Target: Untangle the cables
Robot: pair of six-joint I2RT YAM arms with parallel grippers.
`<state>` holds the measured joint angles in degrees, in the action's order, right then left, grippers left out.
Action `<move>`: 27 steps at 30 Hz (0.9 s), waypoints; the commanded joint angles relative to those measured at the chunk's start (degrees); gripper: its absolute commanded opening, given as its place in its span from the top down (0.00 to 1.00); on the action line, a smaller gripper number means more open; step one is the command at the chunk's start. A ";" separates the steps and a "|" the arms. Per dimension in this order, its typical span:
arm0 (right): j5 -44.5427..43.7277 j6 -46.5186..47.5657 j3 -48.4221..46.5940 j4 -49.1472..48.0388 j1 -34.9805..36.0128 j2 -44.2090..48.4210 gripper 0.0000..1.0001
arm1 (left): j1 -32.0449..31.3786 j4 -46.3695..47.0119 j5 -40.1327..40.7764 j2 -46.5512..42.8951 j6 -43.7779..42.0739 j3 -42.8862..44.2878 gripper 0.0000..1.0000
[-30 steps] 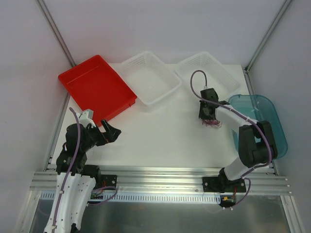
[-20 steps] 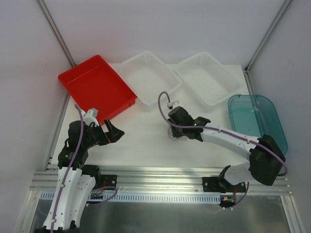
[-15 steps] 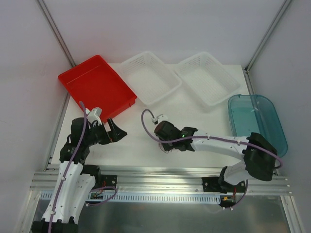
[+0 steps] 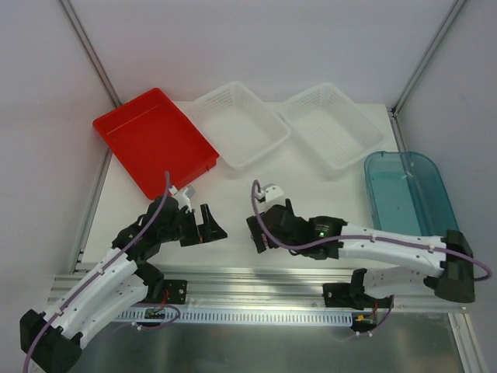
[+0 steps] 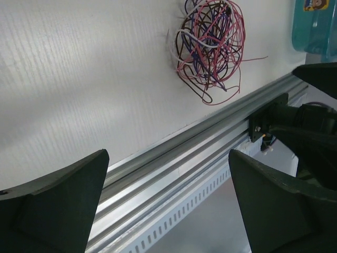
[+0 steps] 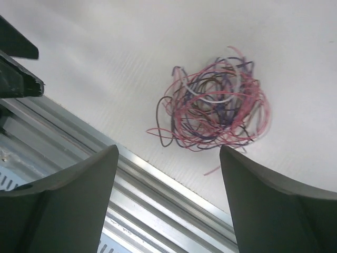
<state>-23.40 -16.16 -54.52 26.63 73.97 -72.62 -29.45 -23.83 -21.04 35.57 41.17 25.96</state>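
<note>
The cables [image 6: 213,108] are a small tangle of hair-thin pink-red, purple, dark and white loops lying on the white table close to its front rail. My right gripper [image 6: 168,150] hovers over them, open, with nothing between its fingers. My left gripper [image 5: 167,158] is open too and points at the same cables [image 5: 210,47] from the other side, with a stretch of bare table between. In the top view the two grippers face each other at the front centre, left gripper [image 4: 213,225] and right gripper [image 4: 258,235]. The tangle itself barely shows in that view.
A red tray [image 4: 151,144] lies at the back left and two white baskets [image 4: 241,128] [image 4: 330,124] along the back. A teal bin [image 4: 408,194] sits at the right edge. The aluminium rail [image 4: 256,280] runs along the table's front, just below the tangle.
The right arm swung from the back right to the front centre with the tangle, then opened its jaws and left it on the table. The left arm reached rightward toward the centre.
</note>
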 commanded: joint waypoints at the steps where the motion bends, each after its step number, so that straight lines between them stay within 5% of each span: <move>1: -11.11 -6.40 3.61 4.29 -0.23 9.32 0.18 | -4.90 5.46 9.16 2.29 9.45 1.11 0.01; 11: -17.38 -17.32 16.01 8.44 -8.40 28.66 0.16 | -21.16 8.19 28.67 23.65 16.39 14.55 0.05; 20: -7.03 -15.31 24.28 -1.83 -17.28 32.55 0.15 | -28.99 8.28 35.36 41.85 17.28 24.66 0.21; 27: 1.67 -13.02 25.43 -13.87 -21.67 24.12 0.15 | -30.58 8.19 36.95 47.13 18.25 25.99 0.55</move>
<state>-27.00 -30.35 -29.15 22.09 53.28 -46.35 -59.27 -15.66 12.93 82.61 58.50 50.02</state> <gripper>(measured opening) 0.849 0.480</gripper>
